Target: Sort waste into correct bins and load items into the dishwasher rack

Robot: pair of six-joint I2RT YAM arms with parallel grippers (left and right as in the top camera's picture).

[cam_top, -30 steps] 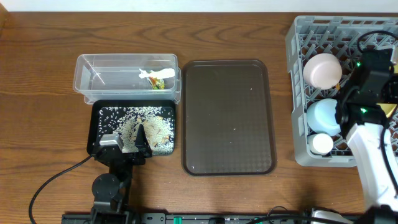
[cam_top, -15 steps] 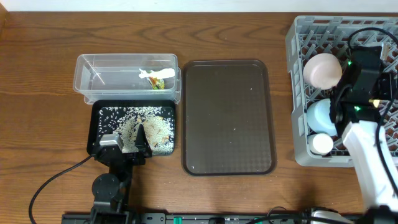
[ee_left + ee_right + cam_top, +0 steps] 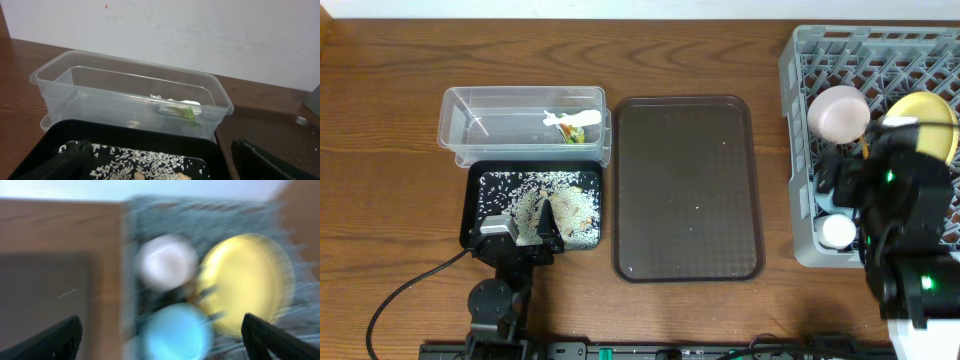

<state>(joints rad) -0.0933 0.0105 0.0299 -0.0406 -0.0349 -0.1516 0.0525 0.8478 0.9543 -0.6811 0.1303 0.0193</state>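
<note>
Drawn back nearward, the right arm (image 3: 910,200) now uncovers the round yellow plate (image 3: 925,118). From the left, the green-and-yellow snack wrapper (image 3: 572,124) lies in the clear rectangular plastic tub (image 3: 460,120) and white rice grains (image 3: 525,183) in the shallow black tray (image 3: 475,200). The pinkish bowl (image 3: 838,112), light-blue bowl (image 3: 172,332) and small white cup (image 3: 838,232) sit in the grey lattice dishwasher rack (image 3: 800,60) at the right. The retreat is best made upward, clear of the lattice. The left fingers (image 3: 260,159) are spread over the black tray's near edge and hold nothing. The right fingers (image 3: 55,340) are spread wide and empty.
</note>
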